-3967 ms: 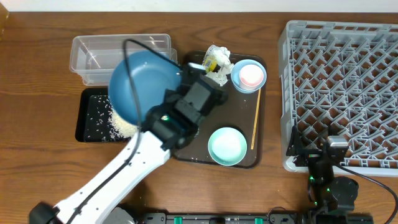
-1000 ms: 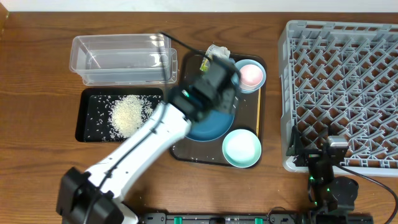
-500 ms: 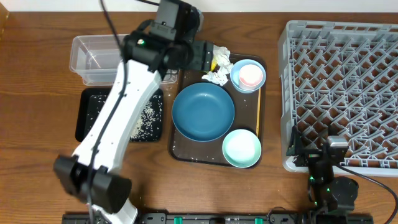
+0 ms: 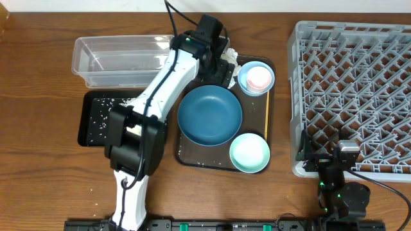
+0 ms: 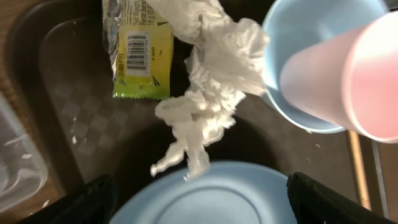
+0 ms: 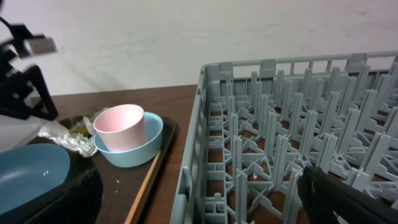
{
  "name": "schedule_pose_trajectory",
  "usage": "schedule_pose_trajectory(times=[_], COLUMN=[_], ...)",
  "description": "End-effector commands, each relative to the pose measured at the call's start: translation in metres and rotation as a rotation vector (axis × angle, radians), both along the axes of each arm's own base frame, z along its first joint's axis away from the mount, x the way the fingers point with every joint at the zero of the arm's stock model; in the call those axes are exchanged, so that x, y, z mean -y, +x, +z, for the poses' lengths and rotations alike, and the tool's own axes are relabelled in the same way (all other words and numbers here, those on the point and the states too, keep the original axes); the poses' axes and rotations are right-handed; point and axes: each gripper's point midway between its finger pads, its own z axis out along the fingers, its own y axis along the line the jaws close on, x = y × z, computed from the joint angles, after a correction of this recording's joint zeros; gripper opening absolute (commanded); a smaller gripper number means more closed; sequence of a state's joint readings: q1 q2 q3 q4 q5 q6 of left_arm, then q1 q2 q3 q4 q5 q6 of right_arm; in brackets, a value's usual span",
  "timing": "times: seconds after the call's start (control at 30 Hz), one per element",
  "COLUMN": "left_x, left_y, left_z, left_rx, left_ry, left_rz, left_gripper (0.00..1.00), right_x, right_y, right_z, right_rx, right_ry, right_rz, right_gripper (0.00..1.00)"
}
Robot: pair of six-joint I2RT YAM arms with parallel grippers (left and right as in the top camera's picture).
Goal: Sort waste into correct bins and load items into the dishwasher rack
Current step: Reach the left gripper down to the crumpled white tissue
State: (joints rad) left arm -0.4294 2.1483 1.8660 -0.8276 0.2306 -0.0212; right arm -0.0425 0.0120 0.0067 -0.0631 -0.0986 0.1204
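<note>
On brown tray [image 4: 189, 155]: plate [image 4: 210, 115], wrapper [image 5: 208, 68], mint bowl [image 4: 249, 153] are laid; pink cup [image 4: 259, 77] is nested in blue bowl [image 6: 130, 154] | left hand [image 5: 199, 186], right hand [image 6: 199, 199] are spread wide, empty

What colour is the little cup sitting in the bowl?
Pink. The cup shows best in the right wrist view.

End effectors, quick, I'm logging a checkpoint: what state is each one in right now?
Left end effector: open, holding nothing, by the crumpled wrapper.
Right end effector: open, holding nothing.
</note>
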Motion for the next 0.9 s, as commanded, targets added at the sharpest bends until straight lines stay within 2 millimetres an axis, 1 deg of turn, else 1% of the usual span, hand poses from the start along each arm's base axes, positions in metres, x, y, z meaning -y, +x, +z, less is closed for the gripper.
schedule_pose_trajectory(times=[0.0,0.17,0.27,0.4,0.5,0.6,0.77,0.83,0.87], left_x=[0.002,0.004,0.004,0.005,0.004,0.004,0.002,0.001,0.001], left_y=[0.007,0.017,0.015,0.014,0.013,0.013,0.014,0.014,0.014], left_z=[-0.001,-0.010,-0.016,-0.030,-0.042,-0.047,-0.047,-0.047,-0.047], left_rx=[0.025,0.049,0.028,0.003,-0.018,-0.025,-0.019,-0.018,-0.018], left_ry=[-0.001,0.002,0.001,0.011,0.026,0.029,0.042,0.048,0.048], left_rz=[-0.013,-0.007,0.013,0.016,0.016,0.017,0.022,0.024,0.024], left_gripper=[0.90,0.89,0.88,0.82,0.81,0.80,0.66,0.57,0.52], right_x=[0.002,0.002,0.002,0.002,0.002,0.002,0.002,0.002,0.002], right_y=[0.000,0.000,0.000,0.000,0.000,0.000,0.000,0.000,0.000], right_z=[0.000,0.000,0.000,0.000,0.000,0.000,0.000,0.000,0.000], right_rx=[0.001,0.001,0.001,0.001,0.001,0.001,0.001,0.001,0.001], right_ry=[-0.013,-0.013,-0.013,-0.013,-0.013,-0.013,-0.012,-0.012,-0.013], right_rz=[-0.006,-0.006,-0.006,-0.006,-0.005,-0.006,-0.006,-0.006,-0.006], right_gripper=[0.99,0.99,0.99,0.99,0.99,0.99,0.99,0.99,0.99])
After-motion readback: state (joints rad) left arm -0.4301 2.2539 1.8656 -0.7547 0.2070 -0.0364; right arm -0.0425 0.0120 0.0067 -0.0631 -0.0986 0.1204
